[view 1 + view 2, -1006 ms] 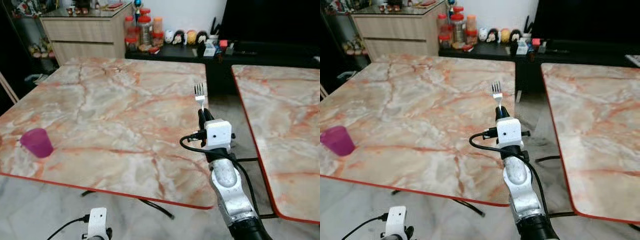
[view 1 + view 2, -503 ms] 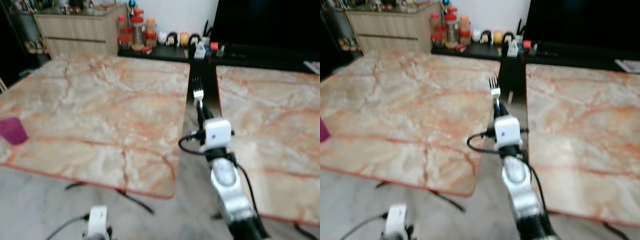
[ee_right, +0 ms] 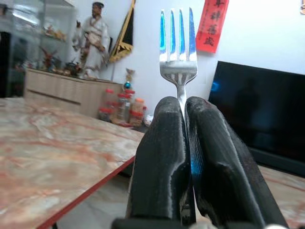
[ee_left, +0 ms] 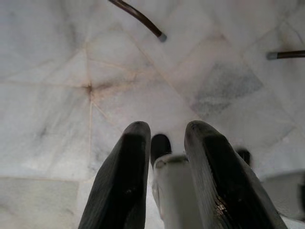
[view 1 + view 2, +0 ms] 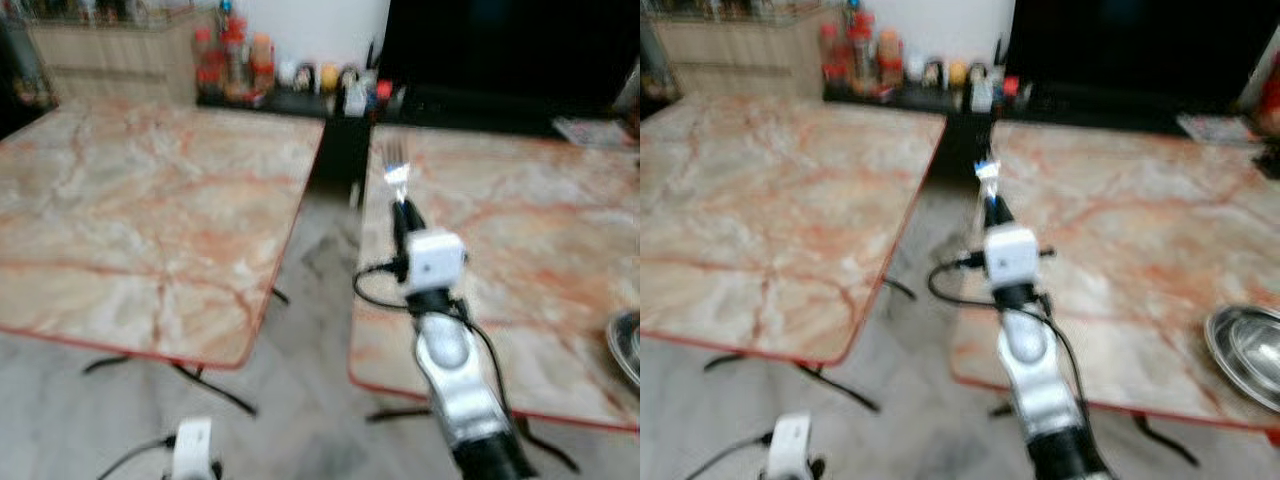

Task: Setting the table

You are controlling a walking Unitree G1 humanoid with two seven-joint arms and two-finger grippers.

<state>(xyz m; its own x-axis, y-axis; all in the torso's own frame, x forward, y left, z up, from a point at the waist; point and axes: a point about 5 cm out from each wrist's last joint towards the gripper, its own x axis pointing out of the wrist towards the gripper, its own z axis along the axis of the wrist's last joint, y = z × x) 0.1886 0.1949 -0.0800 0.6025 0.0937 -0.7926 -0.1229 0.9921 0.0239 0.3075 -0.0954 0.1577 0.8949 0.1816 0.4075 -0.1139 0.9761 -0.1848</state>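
Fork (image 3: 178, 52) upright, pinched in right gripper (image 3: 185, 112) mid-frame; carry it level toward bowl (image 5: 1247, 350), lower right.

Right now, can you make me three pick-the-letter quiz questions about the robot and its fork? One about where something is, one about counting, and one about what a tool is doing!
1. Where is the metal bowl?
A. on the right table
B. on the left table
C. on the floor

2. How many prongs does the fork have?
A. two
B. three
C. four

3. What is the right tool doing?
A. hanging open with nothing in it
B. shut on the fork, prongs pointing up
C. pressing the fork flat on a table

Answers:
1. A, the bowl sits by the near edge of the right table.
2. C, the right wrist view shows four prongs.
3. B, its two black fingers pinch the fork's neck and the prongs stand upright.
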